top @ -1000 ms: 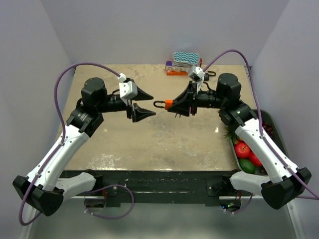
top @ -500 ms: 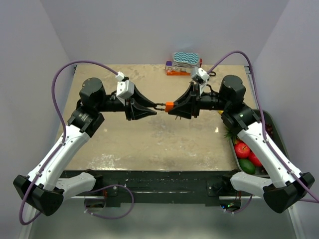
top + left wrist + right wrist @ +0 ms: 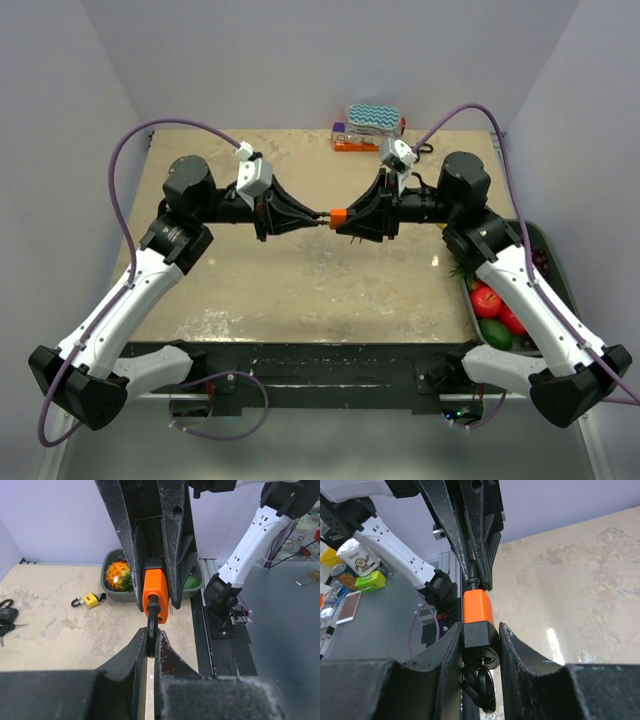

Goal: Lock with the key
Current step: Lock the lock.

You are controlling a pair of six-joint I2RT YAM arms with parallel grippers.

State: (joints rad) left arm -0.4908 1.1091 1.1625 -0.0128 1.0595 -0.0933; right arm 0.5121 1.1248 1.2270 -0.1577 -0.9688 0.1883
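Note:
An orange and black padlock [image 3: 338, 214] is held in the air above the table's middle, between the two arms. My right gripper [image 3: 479, 630] is shut on its black body [image 3: 480, 634]. The key [image 3: 486, 682] sits in the keyhole at the lock's rear end, and its dark ring hangs between my right fingers. The lock's black shackle [image 3: 151, 624] points toward the left arm. My left gripper [image 3: 150, 634] is shut on that shackle, its tips pinching the loop. From above, the left gripper [image 3: 314, 215] and the right gripper [image 3: 347, 219] meet tip to tip at the lock.
A yellow padlock [image 3: 90, 600] lies on the table near a dark bin [image 3: 540, 250] of fruit at the right edge. A black padlock with keys [image 3: 7, 616] lies farther back. Small boxes [image 3: 372, 120] stand at the table's far edge.
My left gripper moved right to the padlock and went from open to shut on the shackle. The right gripper kept hold of the lock and shifted slightly.

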